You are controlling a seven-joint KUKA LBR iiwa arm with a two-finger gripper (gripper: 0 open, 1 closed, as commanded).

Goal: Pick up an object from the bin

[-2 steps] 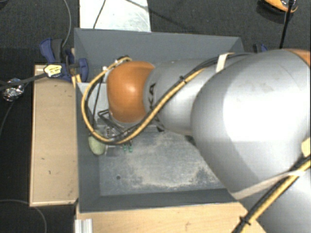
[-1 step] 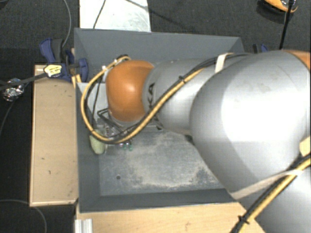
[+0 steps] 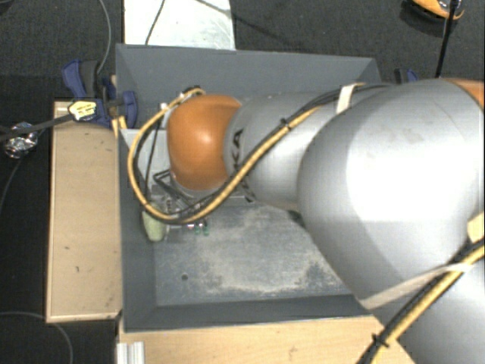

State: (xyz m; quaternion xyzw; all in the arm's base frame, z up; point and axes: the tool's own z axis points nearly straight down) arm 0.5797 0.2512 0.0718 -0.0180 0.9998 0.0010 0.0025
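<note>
A pale lump [image 3: 155, 229] is lying just beside the gripper [image 3: 180, 212], on its wall side of the bin [image 3: 242, 275], the low gripper seemingly sitting there to suit a grasp, while the orange wrist cover [image 3: 198, 142] is hiding whether it is open, closed or holding anything.
</note>
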